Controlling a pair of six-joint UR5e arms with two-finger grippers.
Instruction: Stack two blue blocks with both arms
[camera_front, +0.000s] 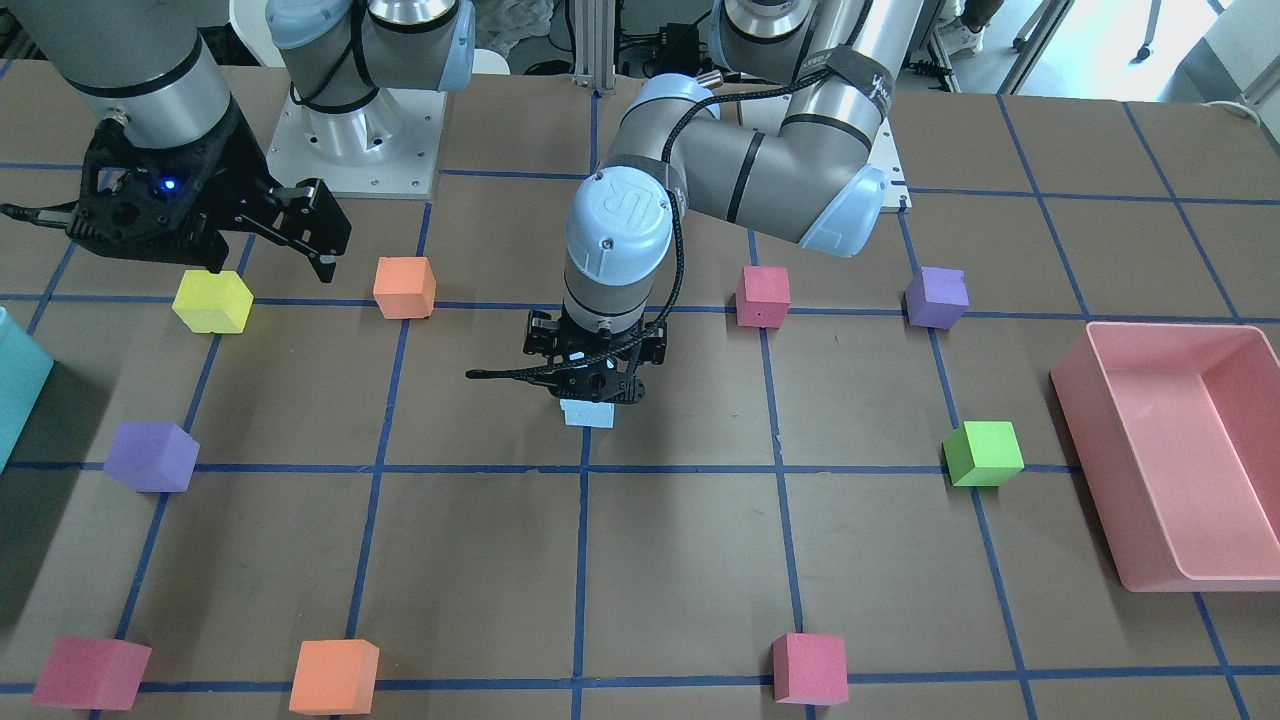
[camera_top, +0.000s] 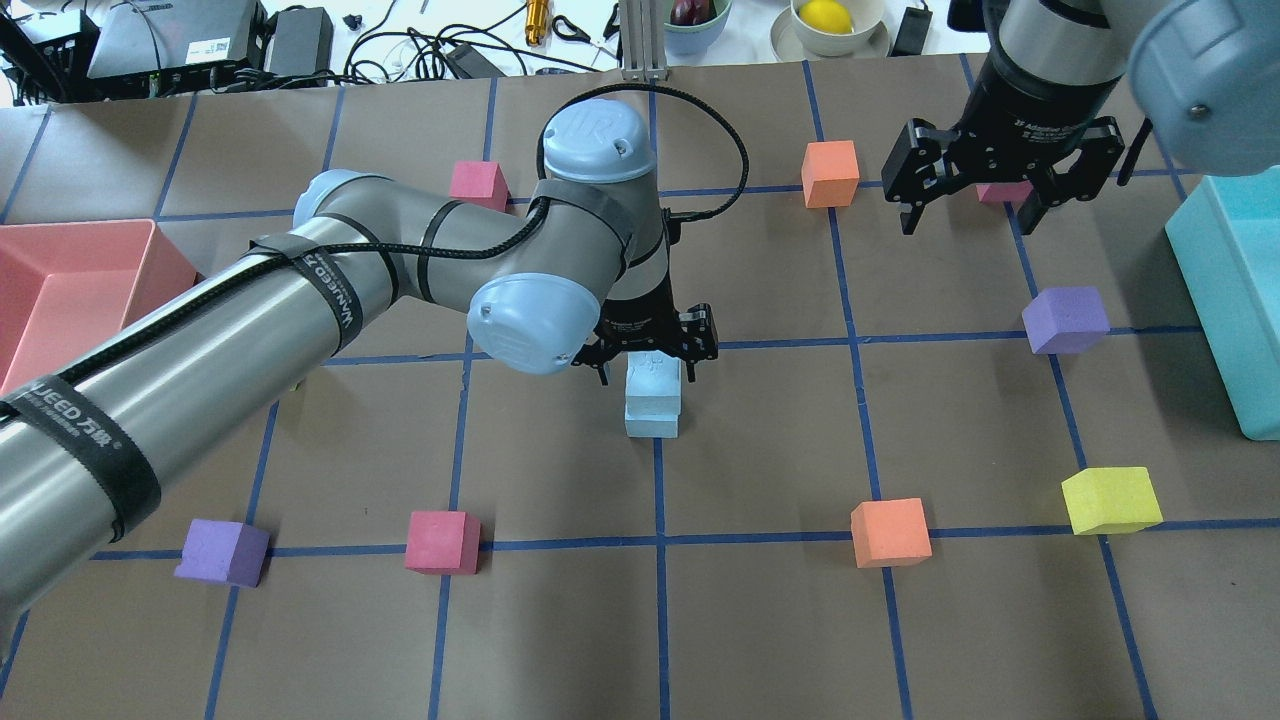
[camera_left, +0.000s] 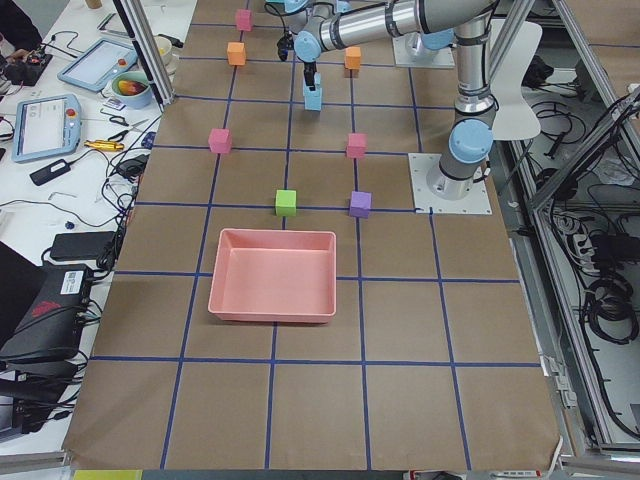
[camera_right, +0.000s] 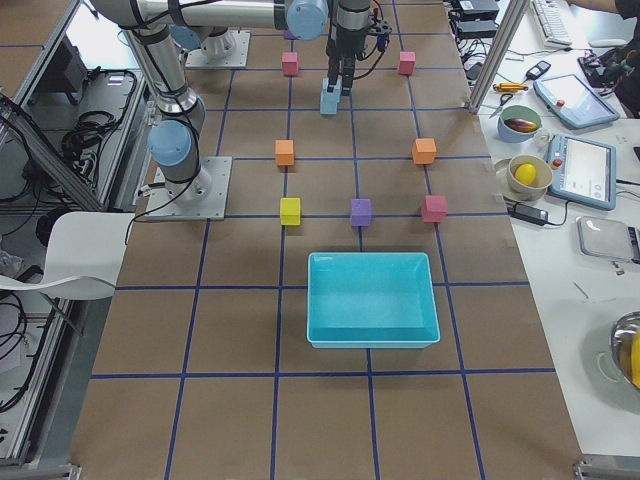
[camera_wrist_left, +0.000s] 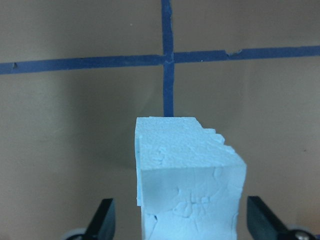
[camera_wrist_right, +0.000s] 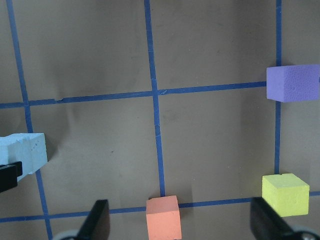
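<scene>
Two pale blue blocks stand stacked at the table's middle, the upper block (camera_top: 653, 378) on the lower block (camera_top: 652, 424). In the front view only the lower block (camera_front: 587, 413) shows under the gripper. My left gripper (camera_top: 650, 365) is lowered over the stack, its fingers (camera_wrist_left: 105, 222) open on either side of the upper block (camera_wrist_left: 190, 185) with small gaps. My right gripper (camera_top: 975, 205) is open and empty, raised above the table's far right part, away from the stack. The stack shows at the left edge of the right wrist view (camera_wrist_right: 22, 152).
Coloured cubes lie scattered on the grid: yellow (camera_front: 212, 301), orange (camera_front: 404, 287), pink (camera_front: 763, 296), purple (camera_front: 936, 297), green (camera_front: 984, 453), and others along the near edge. A pink bin (camera_front: 1095, 470) sits on my left side, a teal bin (camera_top: 1215, 300) on my right.
</scene>
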